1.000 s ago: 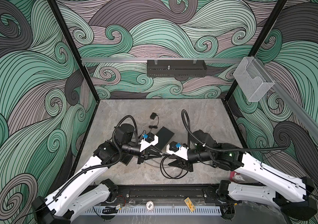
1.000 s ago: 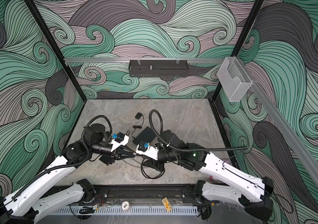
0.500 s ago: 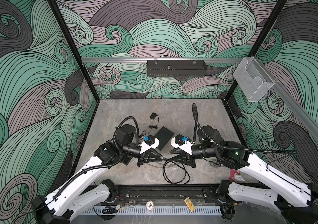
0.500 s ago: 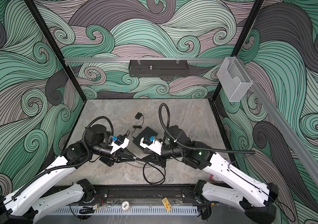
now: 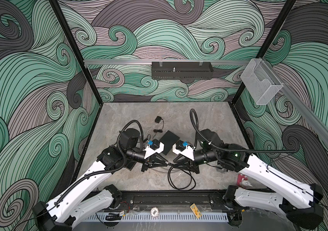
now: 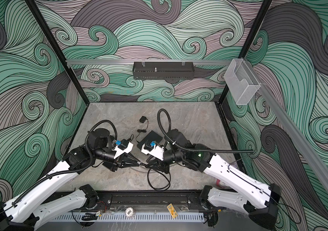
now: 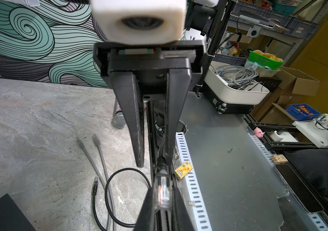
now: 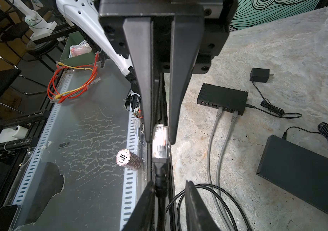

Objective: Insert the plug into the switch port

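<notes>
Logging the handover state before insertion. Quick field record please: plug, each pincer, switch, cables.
plug: clear network plug on a black cable, held away from the switch
left pincer: shut on the plug
right pincer: open, black cable running between its fingers
switch: small black ribbed switch box on the grey stone table, apart from both pincers
ports: two grey cables plugged in, other ports free
status: plug not yet inserted

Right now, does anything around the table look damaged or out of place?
In the right wrist view, the sheet beyond the edge of the table is scratched with a jagged piece missing; a poker chip stack stands upright there.
</notes>
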Controlling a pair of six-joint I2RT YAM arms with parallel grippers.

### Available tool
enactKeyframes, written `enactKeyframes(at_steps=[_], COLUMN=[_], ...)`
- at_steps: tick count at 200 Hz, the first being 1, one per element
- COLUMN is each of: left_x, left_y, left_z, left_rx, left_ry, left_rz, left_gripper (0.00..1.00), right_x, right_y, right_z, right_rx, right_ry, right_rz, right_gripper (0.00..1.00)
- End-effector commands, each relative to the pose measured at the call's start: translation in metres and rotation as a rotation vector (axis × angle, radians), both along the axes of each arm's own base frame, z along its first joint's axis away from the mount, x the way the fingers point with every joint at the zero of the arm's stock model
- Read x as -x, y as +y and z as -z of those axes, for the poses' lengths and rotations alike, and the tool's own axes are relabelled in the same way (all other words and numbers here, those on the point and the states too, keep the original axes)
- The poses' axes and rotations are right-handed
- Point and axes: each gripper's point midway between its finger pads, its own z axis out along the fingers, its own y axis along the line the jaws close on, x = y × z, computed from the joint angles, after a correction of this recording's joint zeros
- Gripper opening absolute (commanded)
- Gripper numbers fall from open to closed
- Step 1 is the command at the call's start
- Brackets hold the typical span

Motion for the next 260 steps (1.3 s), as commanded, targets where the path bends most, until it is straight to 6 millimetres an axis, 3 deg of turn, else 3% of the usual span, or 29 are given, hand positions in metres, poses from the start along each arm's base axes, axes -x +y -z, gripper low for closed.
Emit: enactKeyframes(at_steps=[1,178,260], left_x=[0.004,-0.002,-0.002], left_y=[-0.001,-0.003,-0.003], left_z=[-0.007,-0.007,-0.007], left_rx=[0.014,0.001,-0.001], left_ry=[0.005,0.021,0.027], left_rz=[0.023,-0.006,-0.006], left_gripper=[0.0,0.0,0.0], right_x=[0.003,0.005,0.008], right_y=[0.001,0.0,0.0], right_z=[-0.01,0.005,0.001], right_rx=[-0.021,0.037,0.024], right_ry=[0.007,-0.005,0.007], right_rz=[-0.017,-0.014,-0.028], right_gripper=[0.27,0.18,0.02])
